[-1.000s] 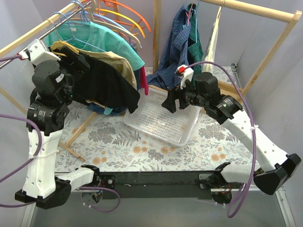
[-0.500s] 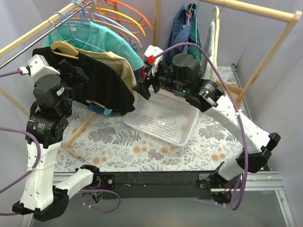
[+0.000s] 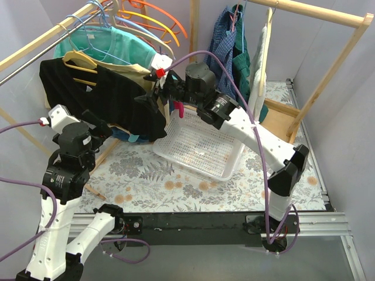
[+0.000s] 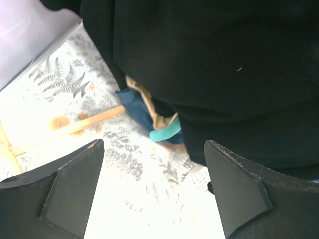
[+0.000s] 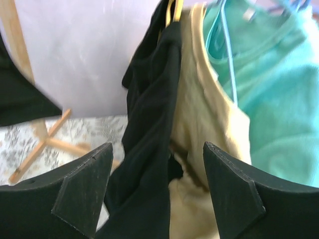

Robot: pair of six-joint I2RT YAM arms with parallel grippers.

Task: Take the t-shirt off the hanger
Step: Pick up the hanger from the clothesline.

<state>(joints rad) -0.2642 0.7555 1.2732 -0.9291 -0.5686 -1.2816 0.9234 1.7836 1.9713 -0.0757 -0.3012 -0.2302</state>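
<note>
A black t-shirt [image 3: 111,96] hangs on a yellow hanger [image 3: 79,61] at the front of the rail. My right gripper [image 3: 147,100] is open at the shirt's right edge. In the right wrist view the gripper [image 5: 157,186] has the black t-shirt [image 5: 149,124] hanging between its spread fingers, with the hanger's tip [image 5: 172,10] above. My left gripper [image 3: 101,124] is open and empty below the shirt's lower hem. In the left wrist view the gripper [image 4: 154,191] looks past the shirt [image 4: 214,64] down at the table.
A cream shirt [image 5: 212,119] and a teal shirt [image 5: 274,89] hang right behind the black one. Orange hangers [image 3: 158,20] sit on the metal rail [image 3: 32,45]. A white basket [image 3: 199,146] stands mid-table. A blue plaid shirt [image 3: 220,52] hangs on the wooden frame [image 3: 328,64].
My right arm swung left from above the basket to the black shirt's right edge. My left arm dropped down from the shirt's left shoulder to below its hem.
</note>
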